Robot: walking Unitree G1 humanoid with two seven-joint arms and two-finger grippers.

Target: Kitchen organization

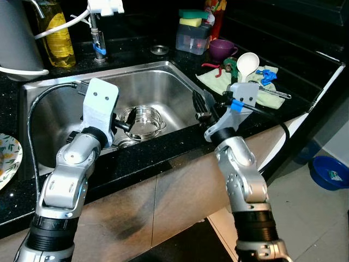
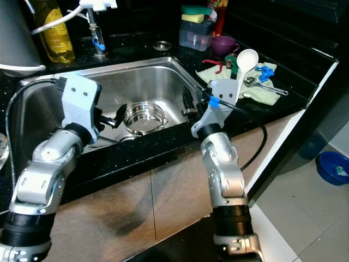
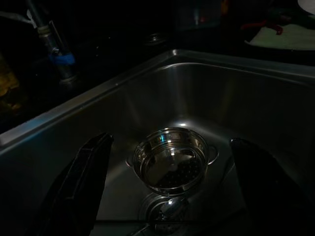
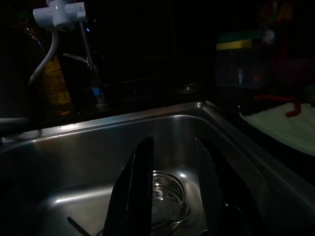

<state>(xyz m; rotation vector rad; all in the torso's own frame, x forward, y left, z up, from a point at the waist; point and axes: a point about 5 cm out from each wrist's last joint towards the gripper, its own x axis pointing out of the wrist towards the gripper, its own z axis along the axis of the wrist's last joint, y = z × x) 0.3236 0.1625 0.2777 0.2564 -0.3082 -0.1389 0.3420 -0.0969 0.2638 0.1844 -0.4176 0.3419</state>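
I see one shiny round steel colander [image 1: 142,122] sitting in the centre of the frame, on the floor of the single stainless steel sink [image 1: 163,82], just behind the drain. My two arms reach over the sink's front edge. The left pincer [image 3: 167,182] hovers at centre left, its two black fingers [image 3: 86,182] spread wide on either side of the colander, holding nothing. The right pincer [image 4: 172,191] hangs over the sink's right edge, its fingers [image 4: 138,191] parted narrowly and empty, pointing toward the colander.

On the black stone table [image 1: 136,164], upper left of the frame, stands one yellow bottle of oil [image 1: 54,33] beside one grey tap with a blue band [image 1: 98,41]. At upper centre I count one clear plastic box [image 1: 192,37] topped with a yellow-and-green sponge [image 1: 192,18], and one purple cup [image 1: 221,49]. On the right lies one pale green cloth [image 1: 218,82] carrying one white ladle [image 1: 246,64]. One patterned plate [image 1: 8,158] peeks in at the left edge, and one blue bowl [image 1: 329,172] sits on the floor at lower right.
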